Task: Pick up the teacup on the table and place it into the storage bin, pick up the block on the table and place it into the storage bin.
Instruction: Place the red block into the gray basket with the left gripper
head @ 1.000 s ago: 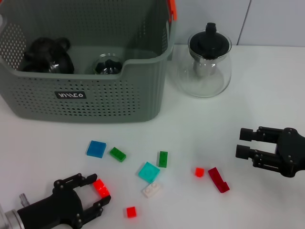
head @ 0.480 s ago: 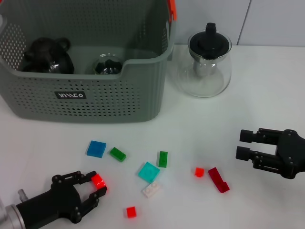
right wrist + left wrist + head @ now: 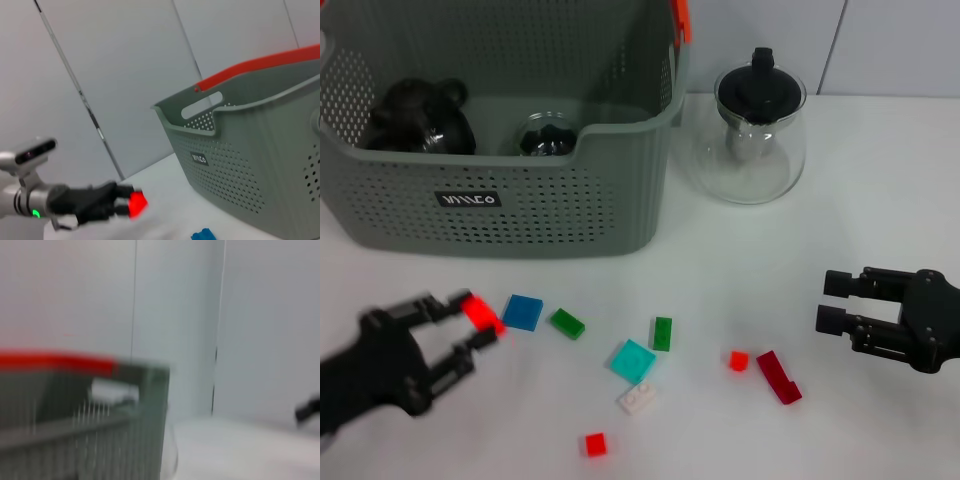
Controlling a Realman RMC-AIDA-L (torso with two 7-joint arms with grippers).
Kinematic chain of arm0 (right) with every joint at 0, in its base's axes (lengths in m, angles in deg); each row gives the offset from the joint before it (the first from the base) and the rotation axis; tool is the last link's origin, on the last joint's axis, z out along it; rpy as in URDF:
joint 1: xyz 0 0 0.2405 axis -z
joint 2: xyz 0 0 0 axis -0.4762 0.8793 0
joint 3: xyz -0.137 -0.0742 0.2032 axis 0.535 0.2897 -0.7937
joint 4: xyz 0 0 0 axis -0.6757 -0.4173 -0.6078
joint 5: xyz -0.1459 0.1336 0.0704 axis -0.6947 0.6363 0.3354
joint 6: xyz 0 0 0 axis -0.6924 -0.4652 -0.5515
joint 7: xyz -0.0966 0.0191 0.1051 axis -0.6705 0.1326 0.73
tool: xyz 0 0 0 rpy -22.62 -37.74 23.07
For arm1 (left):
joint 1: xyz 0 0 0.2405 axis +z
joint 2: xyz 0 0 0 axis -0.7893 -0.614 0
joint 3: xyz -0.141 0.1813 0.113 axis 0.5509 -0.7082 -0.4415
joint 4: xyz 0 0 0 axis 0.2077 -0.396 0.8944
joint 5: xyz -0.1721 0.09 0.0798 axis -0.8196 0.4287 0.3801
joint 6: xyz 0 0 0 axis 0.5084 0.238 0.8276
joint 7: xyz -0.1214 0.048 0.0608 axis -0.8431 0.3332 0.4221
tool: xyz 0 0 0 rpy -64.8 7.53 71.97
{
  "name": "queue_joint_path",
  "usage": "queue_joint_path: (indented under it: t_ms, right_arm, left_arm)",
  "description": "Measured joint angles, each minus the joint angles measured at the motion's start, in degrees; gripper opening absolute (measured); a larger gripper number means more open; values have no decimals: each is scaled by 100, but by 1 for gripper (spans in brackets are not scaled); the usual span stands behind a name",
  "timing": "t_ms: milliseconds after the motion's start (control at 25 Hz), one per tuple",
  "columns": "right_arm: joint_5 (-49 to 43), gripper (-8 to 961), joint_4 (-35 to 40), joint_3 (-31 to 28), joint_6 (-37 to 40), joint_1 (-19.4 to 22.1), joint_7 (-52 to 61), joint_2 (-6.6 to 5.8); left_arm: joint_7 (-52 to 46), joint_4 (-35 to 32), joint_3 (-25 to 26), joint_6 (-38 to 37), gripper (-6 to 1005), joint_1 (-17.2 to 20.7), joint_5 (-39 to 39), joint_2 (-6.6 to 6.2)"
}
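Nearest the robot, small coloured blocks lie scattered on the white bench. Left gripper is raised above the bench, clamped on a red block, just beside a blue tile. Right gripper hovers with fingers apart, to the right of the red pieces. Beyond stands the storage bin, holding dark glassware. A glass teapot sits beside it. Pale wall panels close the room behind.
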State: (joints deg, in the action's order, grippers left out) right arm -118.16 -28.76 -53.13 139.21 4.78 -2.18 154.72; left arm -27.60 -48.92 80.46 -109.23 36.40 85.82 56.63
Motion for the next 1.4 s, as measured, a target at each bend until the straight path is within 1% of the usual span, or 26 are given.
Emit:
queue_joint_path:
  t_ms: [80, 120, 160, 200, 240, 320, 400, 440, 480, 560, 600, 640, 760, 840, 920, 960, 1000, 1080, 1160, 1200, 1240, 1320, 1360, 1400]
  right_arm:
    - [0, 583, 0, 0, 0, -11, -4, 0]
    - [0, 583, 0, 0, 0, -13, -6, 3]
    - [0, 583, 0, 0, 0, -18, -8, 6]
    - [0, 583, 0, 0, 0, -20, -9, 8]
    - [0, 583, 0, 0, 0, -21, -9, 11]
    - [0, 583, 0, 0, 0, -22, -9, 14]
    - [0, 583, 0, 0, 1, -21, -9, 19]
    - [0, 583, 0, 0, 1, -18, -9, 22]
    - [0, 583, 0, 0, 1, -13, -10, 23]
    - [0, 583, 0, -3, 1, -7, -9, 24]
    - [0, 583, 0, -8, 1, -5, -9, 25]
    - [0, 583, 0, -17, 1, -6, -9, 25]
    - [0, 583, 0, -37, 0, -19, -9, 25]
    - [0, 583, 0, -37, 0, -40, -9, 26]
    - [0, 583, 0, -36, -5, -53, -9, 26]
    - [0, 583, 0, -36, -14, -54, -8, 26]
    - [0, 583, 0, -36, -30, -57, -5, 26]
    - [0, 583, 0, -34, -51, -57, 5, 26]
    - [0, 583, 1, -24, -70, -58, 12, 22]
    - [0, 583, 0, -21, -74, -58, 13, 20]
    - [0, 583, 0, -21, -76, -59, 14, 18]
    - [0, 583, 0, -16, -79, -60, 15, 17]
    - [0, 583, 0, -12, -80, -60, 15, 17]
    - [0, 583, 0, -9, -80, -60, 16, 15]
  left_arm:
    - [-251, -84, 289, -483, 405, -187, 0, -126]
    - [-329, -102, 371, -606, 405, -260, -3, -164]
    - [-463, -131, 520, -797, 405, -415, -29, -237]
    - [-561, -142, 608, -911, 404, -515, -67, -282]
    - [-740, -167, 737, -1061, 404, -679, -195, -367]
    - [-1041, -254, 816, -1161, 404, -917, -498, -460]
    - [-1515, -463, 828, -1124, 403, -1202, -873, -515]
    - [-1928, -687, 827, -990, 403, -1413, -1075, -534]
    - [-1928, -687, 827, -990, 403, -1413, -1075, -534]
    - [-2555, -1069, 783, -697, 402, -1685, -1234, -539]
    - [-3216, -1452, 627, -286, 402, -1926, -1299, -540]
    - [-3216, -1452, 627, -286, 402, -1926, -1299, -540]
    - [-4035, -2009, -8, 505, 401, -2157, -1274, -519]
    - [-4596, -2397, -744, 1222, 401, -2221, -1170, -492]
    - [-5257, -2809, -1872, 2104, 401, -2221, -925, -473]
    - [-5484, -2937, -2275, 2399, 401, -2216, -765, -473]
    - [-5842, -3101, -2855, 2816, 402, -2216, -479, -467]
    - [-6462, -3270, -3712, 3395, 402, -2303, 238, -445]
    - [-6869, -3281, -4116, 3637, 402, -2450, 860, -401]
    - [-7068, -3263, -4241, 3715, 402, -2531, 1160, -361]
    - [-7266, -3242, -4335, 3799, 408, -2617, 1451, -287]
    - [-7513, -3244, -4380, 3974, 420, -2692, 1787, -170]
    - [-7591, -3269, -4389, 4067, 426, -2706, 1892, -99]
    - [-7606, -3310, -4389, 4104, 432, -2703, 1902, -58]
